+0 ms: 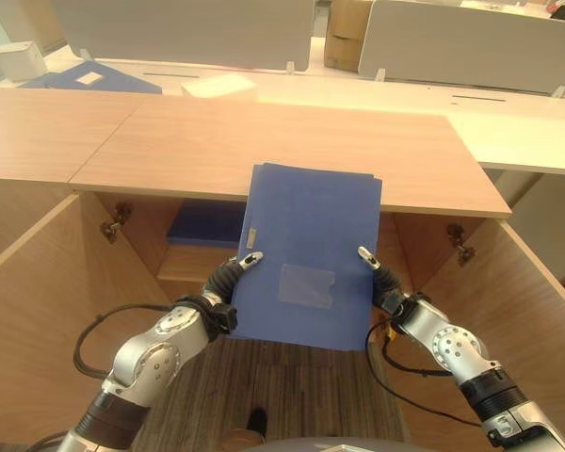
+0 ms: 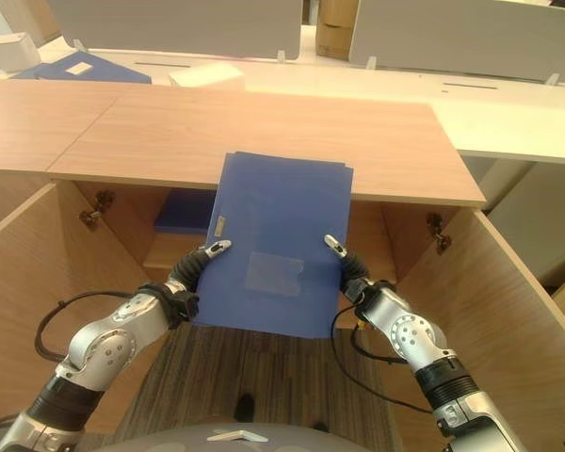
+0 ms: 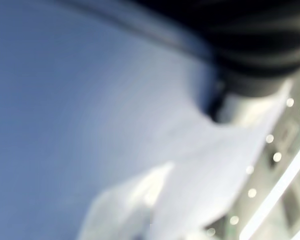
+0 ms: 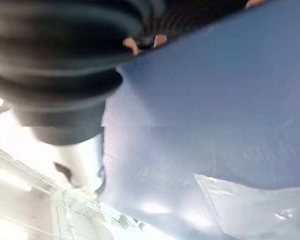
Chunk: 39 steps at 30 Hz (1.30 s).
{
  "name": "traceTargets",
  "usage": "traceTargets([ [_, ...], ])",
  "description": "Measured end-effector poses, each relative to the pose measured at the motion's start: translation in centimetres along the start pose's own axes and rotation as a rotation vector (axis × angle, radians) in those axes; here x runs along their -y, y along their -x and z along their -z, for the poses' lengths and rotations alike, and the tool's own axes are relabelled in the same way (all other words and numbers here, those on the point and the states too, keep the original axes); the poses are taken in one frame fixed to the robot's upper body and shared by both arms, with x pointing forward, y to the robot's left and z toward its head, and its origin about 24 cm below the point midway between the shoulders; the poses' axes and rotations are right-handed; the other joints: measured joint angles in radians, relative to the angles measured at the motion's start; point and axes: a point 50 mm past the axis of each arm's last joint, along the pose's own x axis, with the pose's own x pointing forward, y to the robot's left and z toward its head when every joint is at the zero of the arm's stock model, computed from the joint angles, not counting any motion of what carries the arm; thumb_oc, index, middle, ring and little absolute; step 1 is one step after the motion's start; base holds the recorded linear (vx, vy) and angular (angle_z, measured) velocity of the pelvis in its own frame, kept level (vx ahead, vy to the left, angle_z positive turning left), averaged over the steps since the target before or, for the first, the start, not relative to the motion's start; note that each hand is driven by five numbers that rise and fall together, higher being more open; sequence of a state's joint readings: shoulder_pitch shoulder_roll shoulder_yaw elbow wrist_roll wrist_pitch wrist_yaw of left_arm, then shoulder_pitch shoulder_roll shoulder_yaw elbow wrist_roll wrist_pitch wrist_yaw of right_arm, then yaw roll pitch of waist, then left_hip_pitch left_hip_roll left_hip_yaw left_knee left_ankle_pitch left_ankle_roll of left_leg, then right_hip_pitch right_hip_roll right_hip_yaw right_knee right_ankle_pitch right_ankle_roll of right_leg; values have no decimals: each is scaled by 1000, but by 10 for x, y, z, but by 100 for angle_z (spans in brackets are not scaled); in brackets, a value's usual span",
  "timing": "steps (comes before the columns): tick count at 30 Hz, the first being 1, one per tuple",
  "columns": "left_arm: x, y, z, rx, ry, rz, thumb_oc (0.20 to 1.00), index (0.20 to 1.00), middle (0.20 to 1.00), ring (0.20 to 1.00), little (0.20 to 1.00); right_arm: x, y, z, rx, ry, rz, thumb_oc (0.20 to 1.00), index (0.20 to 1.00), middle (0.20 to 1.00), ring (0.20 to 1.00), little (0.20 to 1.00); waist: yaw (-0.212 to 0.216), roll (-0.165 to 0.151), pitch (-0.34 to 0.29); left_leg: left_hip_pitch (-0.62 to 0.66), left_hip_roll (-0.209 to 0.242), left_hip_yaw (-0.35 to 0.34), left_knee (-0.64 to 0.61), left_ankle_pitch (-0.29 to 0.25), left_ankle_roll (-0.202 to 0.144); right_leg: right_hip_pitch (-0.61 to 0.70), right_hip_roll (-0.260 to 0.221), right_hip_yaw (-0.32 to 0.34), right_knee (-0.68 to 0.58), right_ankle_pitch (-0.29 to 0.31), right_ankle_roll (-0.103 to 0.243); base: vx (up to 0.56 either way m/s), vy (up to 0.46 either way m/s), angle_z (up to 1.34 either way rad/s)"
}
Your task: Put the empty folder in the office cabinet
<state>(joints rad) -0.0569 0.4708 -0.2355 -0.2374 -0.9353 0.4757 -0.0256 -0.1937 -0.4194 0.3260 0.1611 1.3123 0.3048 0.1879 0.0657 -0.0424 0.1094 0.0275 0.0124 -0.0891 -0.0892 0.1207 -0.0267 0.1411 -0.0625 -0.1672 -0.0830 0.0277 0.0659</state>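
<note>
I hold the blue folder [image 1: 311,254] flat with my left robot hand in front of the open office cabinet [image 1: 292,151], its far edge lying above the cabinet's wooden top. My left robot hand [image 1: 234,274] clamps the folder's left edge, thumb curled over the upper face; my right robot hand [image 1: 379,275], still open, is closing on the right edge. Inside the cabinet, below the top, another blue folder [image 1: 205,226] lies on the shelf [image 1: 193,259], and both doors [image 1: 38,282] stand swung out to either side of the cabinet.

The risk, as I judge it, is height: the folder sits level with or above the cabinet's top, so pushing forward would slide it onto the top rather than into the shelf. Lowering it unevenly could also catch a corner on the top's front edge and twist it from my thumbs.
</note>
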Motion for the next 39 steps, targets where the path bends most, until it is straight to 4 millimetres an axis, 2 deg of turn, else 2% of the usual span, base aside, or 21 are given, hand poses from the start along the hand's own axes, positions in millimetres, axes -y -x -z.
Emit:
traceTargets([
  [13,2,0,7,-13,35,-18,200,200,200,200,200,-1,-3,5,2,47,2,200,200,200,200,200,1,20,-15,0,1,-1,0,1,-1,0,1,-1,0,0,0,0,0,0],
  [20,3,0,9,-18,40,-14,200,200,200,200,200,-1,-2,6,8,58,3,200,200,200,200,200,1,20,-15,0,0,0,0,1,-1,0,1,-1,0,0,0,0,0,0],
  [21,3,0,8,-15,40,-15,341,341,341,341,341,-1,-2,6,7,58,3,200,200,200,200,200,1,20,-15,0,0,-1,0,1,-1,0,1,-1,0,0,0,0,0,0],
  [22,3,0,8,-11,38,-17,743,743,743,743,743,-1,-2,6,7,58,3,200,200,200,200,200,1,20,-15,0,1,-1,0,1,-1,0,1,0,0,0,0,0,0,0],
  [23,3,0,8,-11,37,-18,1000,1000,1000,1000,1000,-1,-2,6,6,57,5,200,200,200,200,200,1,20,-15,0,1,-1,0,1,-1,0,1,0,0,0,0,0,0,0],
  [32,0,2,10,15,22,-60,1000,1000,1000,1000,1000,1,-2,13,-37,35,8,200,200,200,200,200,0,17,-17,1,1,0,0,1,-2,1,2,0,0,1,-1,0,0,0],
  [35,-4,6,14,32,19,-86,1000,1000,1000,1000,1000,6,4,25,-95,34,-13,200,200,200,200,200,1,10,-26,1,1,-1,0,2,-2,1,4,0,0,0,0,0,0,0],
  [38,-7,13,22,21,-5,-103,1000,1000,1000,1000,1000,24,27,66,-317,40,-2,200,200,200,200,200,10,-15,-49,-4,1,-7,0,1,-2,0,3,-7,0,-3,-2,-11,-28,5],
  [39,-7,13,22,21,-5,-103,1000,1000,1000,1000,1000,24,27,66,-317,40,-2,200,200,200,200,200,10,-15,-49,-4,1,-7,0,1,-2,0,3,-7,0,-3,-2,0,0,0],
])
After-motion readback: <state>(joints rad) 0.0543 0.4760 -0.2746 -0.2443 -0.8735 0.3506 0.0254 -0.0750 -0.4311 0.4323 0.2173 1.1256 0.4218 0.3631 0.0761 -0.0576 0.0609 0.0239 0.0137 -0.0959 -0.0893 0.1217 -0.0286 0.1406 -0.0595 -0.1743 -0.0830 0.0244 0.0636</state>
